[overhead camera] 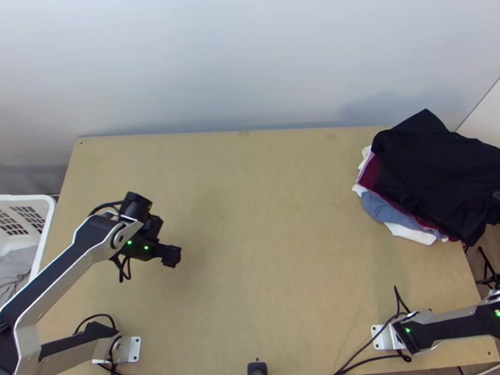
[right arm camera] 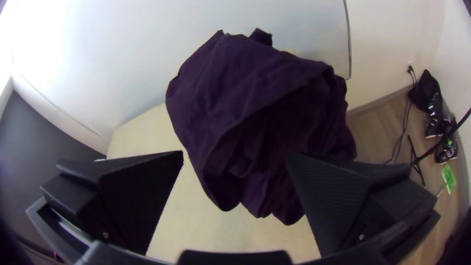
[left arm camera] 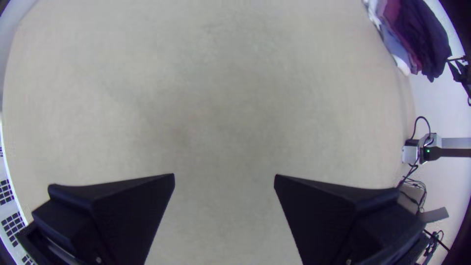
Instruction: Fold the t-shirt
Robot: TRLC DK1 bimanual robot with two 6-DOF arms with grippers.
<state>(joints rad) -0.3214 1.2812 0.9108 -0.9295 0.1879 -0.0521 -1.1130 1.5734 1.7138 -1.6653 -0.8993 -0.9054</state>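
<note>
White plastic forms the latticed basket [overhead camera: 49, 219] at the left; crumpled in it lies a soft grey cloth [overhead camera: 14, 267], probably the t-shirt to fold, though its kind cannot be told for certain. Over the left part of the pale wooden bench [overhead camera: 265, 220], the left hand [left arm camera: 224, 174] has its flat black fingers spread, holding nothing. It would do best to pinch the cloth by an edge, lift it clear of the rim and lay it flat mid-bench, smoothing creases before any fold. At the far right, a loose black garment [overhead camera: 442, 172] tops a stack of blue, maroon and white clothes [overhead camera: 384, 208]. Near it the right hand [right arm camera: 234, 154], spread and empty, should draw away without snagging the pile.
</note>
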